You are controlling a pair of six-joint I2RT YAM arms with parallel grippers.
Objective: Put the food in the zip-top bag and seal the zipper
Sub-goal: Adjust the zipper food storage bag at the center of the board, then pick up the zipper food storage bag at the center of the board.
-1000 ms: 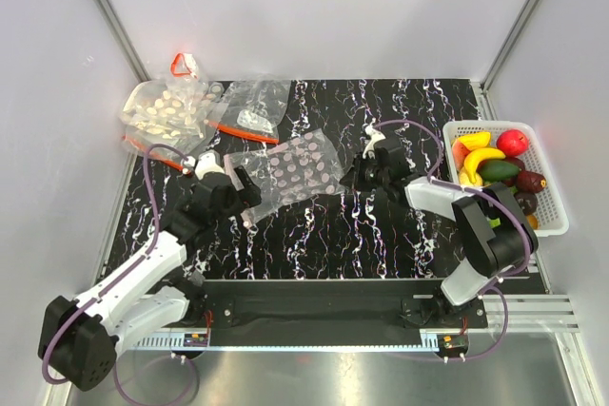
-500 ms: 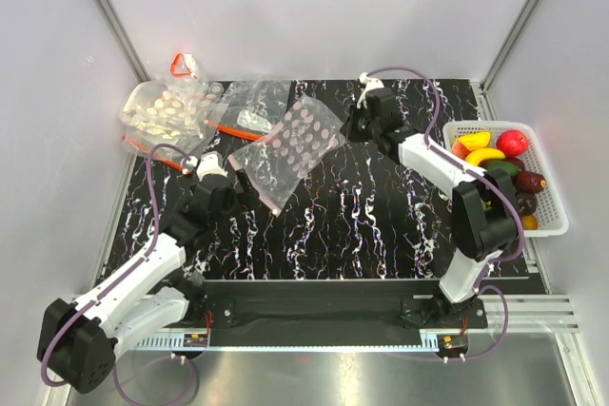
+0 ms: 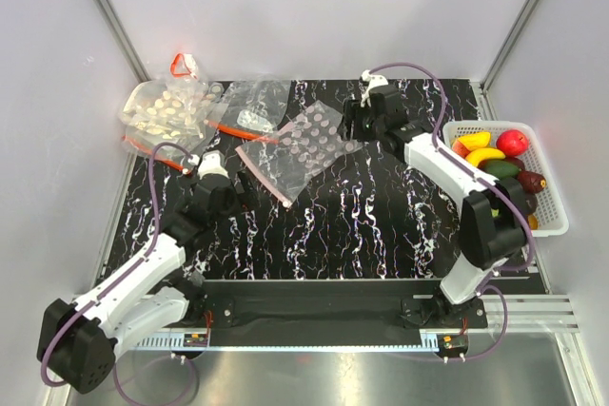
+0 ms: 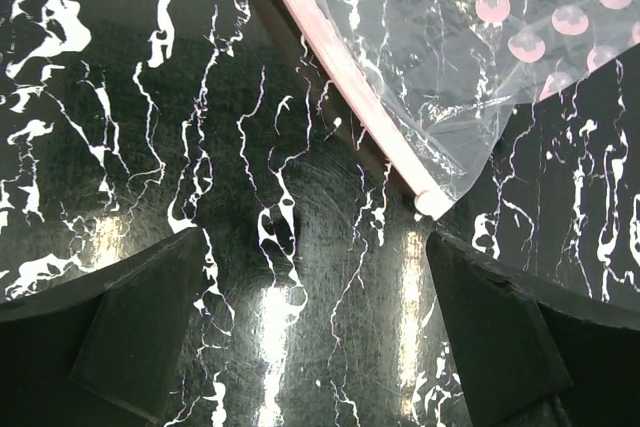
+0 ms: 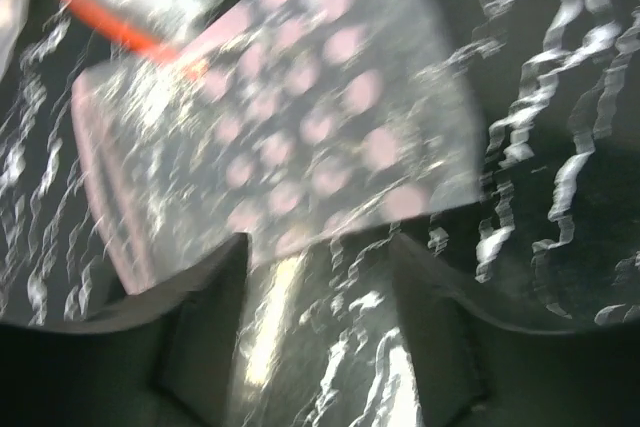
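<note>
The zip-top bag (image 3: 303, 143) is clear with pale dots and lies flat on the black marbled table, left of centre. Its zipper (image 3: 265, 178), a pale pink strip, runs along the near-left edge. My right gripper (image 3: 354, 125) is open at the bag's far right corner, with the bag's edge (image 5: 330, 137) showing between its fingertips (image 5: 240, 247). My left gripper (image 3: 245, 199) stands wide open over bare table (image 4: 312, 247), with the zipper's end (image 4: 432, 204) just ahead of its right finger. The food (image 3: 493, 161) sits in a white basket at the right.
The white mesh basket (image 3: 552, 221) stands at the table's right edge. At the back left lie a second dotted bag (image 3: 169, 111) and a clear undotted bag (image 3: 255, 102) with a red-orange strip (image 3: 233, 130). A small red item (image 3: 183, 64) lies behind the table.
My right gripper carried the dotted bag from the table's middle toward the back, then opened and let it go. The bag now lies flat. My left arm has not moved.
</note>
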